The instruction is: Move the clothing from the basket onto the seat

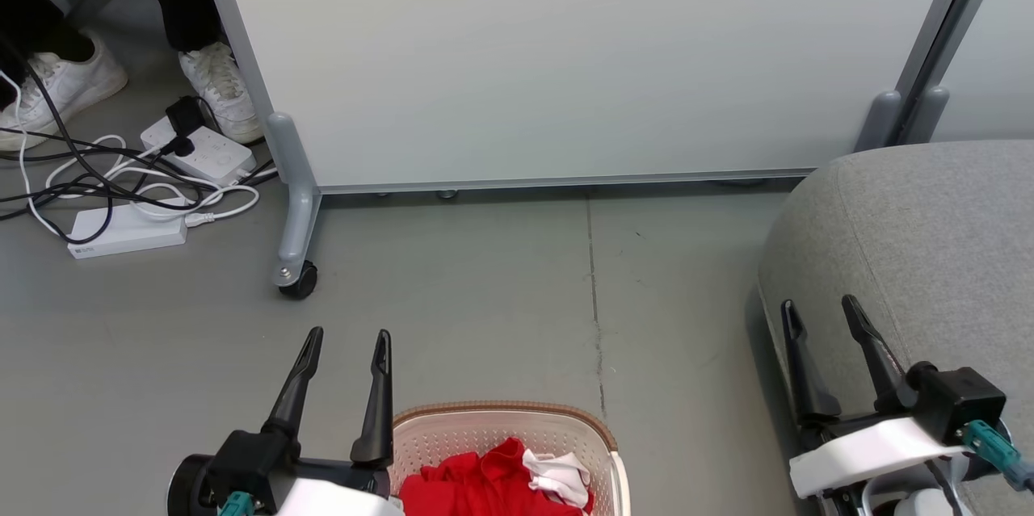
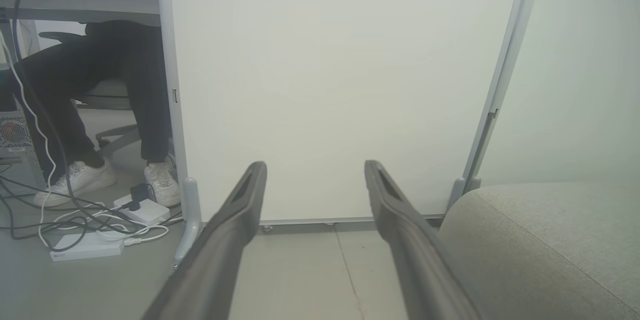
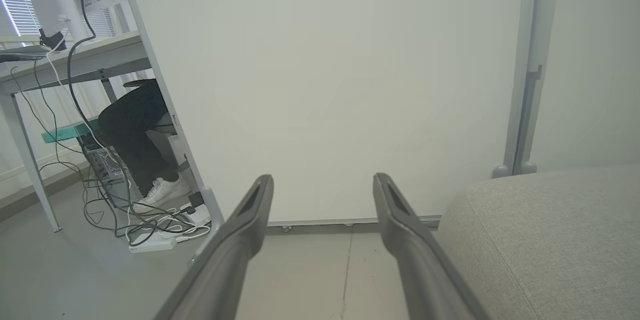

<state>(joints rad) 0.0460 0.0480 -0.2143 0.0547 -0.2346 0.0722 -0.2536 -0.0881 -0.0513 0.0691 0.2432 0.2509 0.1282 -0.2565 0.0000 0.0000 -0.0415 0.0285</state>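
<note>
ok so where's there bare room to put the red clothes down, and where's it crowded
What shows of the seat is bare grey top, from the partition panel behind it to the right gripper at its near edge. The floor between the basket and the panel is bare too. Crowded: the far left, with power strips, cables and a person's shoes.

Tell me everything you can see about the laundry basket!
The laundry basket is cream-white plastic dotted with small holes, with rounded corners and a brown woven-look rim. It sits on the grey floor, cut off by the head view's bottom edge. Red clothing with a white piece lies bunched inside.
</note>
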